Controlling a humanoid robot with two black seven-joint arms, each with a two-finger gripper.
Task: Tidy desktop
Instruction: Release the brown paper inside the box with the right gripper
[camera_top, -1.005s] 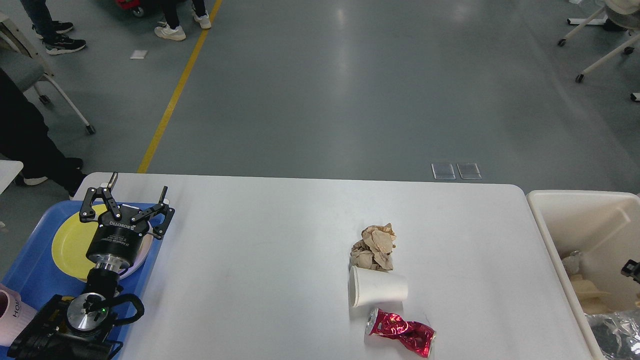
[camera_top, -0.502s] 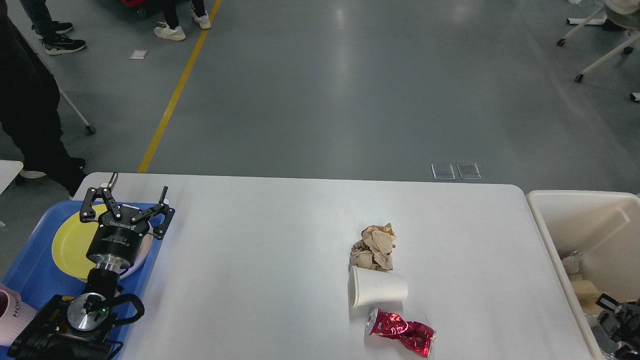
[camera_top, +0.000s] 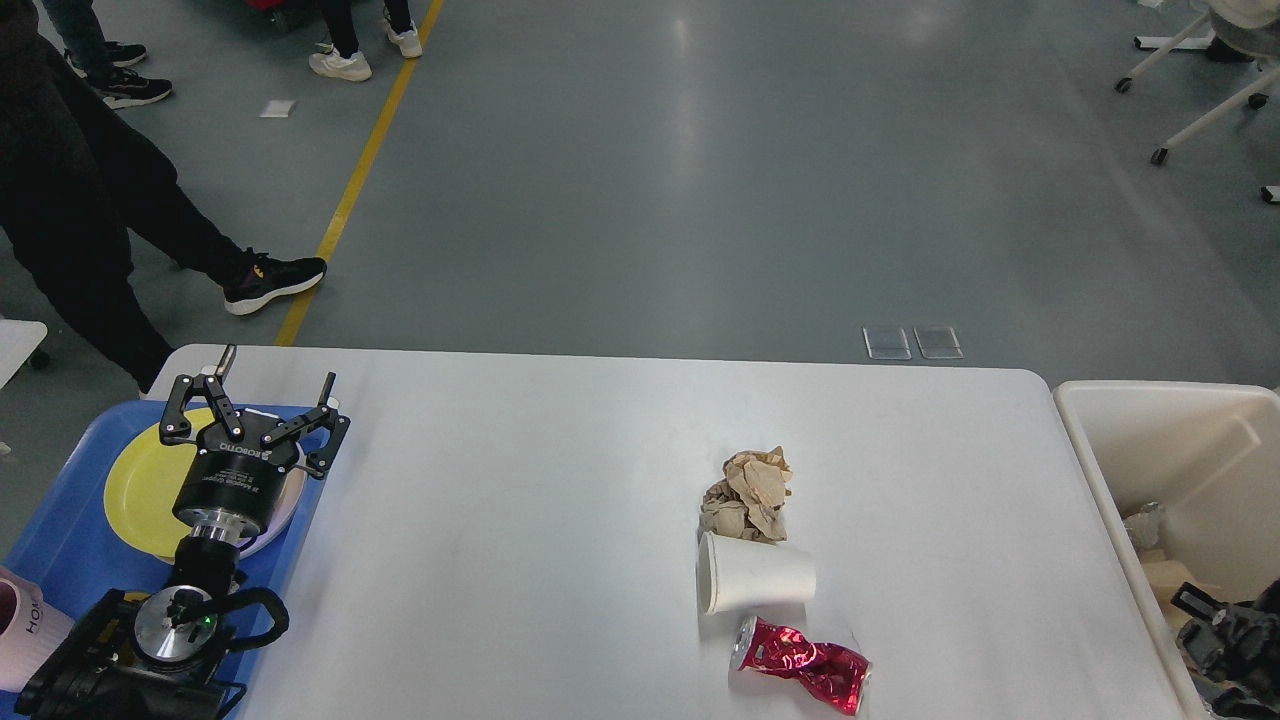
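The desktop (camera_top: 560, 470) is a wide white tabletop. On its right middle lie a crumpled brown paper ball (camera_top: 748, 494), a white paper cup (camera_top: 755, 585) on its side, and a crumpled red foil wrapper, close together in a line. My left gripper (camera_top: 272, 385) is open and empty, above a yellow plate (camera_top: 140, 480) on the blue tray (camera_top: 60, 545). My right gripper (camera_top: 1215, 630) shows only as a dark part low over the cream bin (camera_top: 1170, 430), at the frame's right edge; its fingers cannot be told apart.
The bin stands off the desktop's right end and holds paper and foil scraps. A pink mug (camera_top: 22, 630) sits at the tray's near left. A person (camera_top: 80, 200) walks on the floor beyond the desktop's left corner.
My right gripper has moved from the right edge down and slightly left over the bin. The person at the left has stepped forward. My left arm and the trash have not moved.
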